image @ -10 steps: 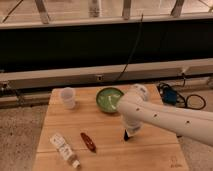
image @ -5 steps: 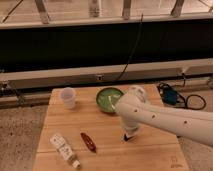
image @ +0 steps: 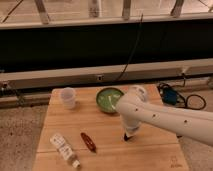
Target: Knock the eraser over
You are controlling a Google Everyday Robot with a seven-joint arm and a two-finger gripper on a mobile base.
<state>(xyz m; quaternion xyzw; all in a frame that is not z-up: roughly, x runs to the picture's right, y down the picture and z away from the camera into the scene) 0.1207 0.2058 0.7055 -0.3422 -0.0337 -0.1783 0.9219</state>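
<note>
Eraser nowhere clearly in view, possibly hidden at the gripper [image: 127, 136], which sits low over the wooden surface [image: 107, 150], right of centre. Whether anything has toppled can't be judged. Cup [image: 68, 97], green bowl [image: 108, 98] stand untouched behind.

Soft, even indoor light; blurry throughout, end effector [image: 126, 136] low over table.

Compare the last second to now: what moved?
The gripper has barely moved; its tip now sits low over the tabletop. Nothing visibly taken hold of or let go. The clear cup, green bowl, white tube and small red-brown object lie where they were.
</note>
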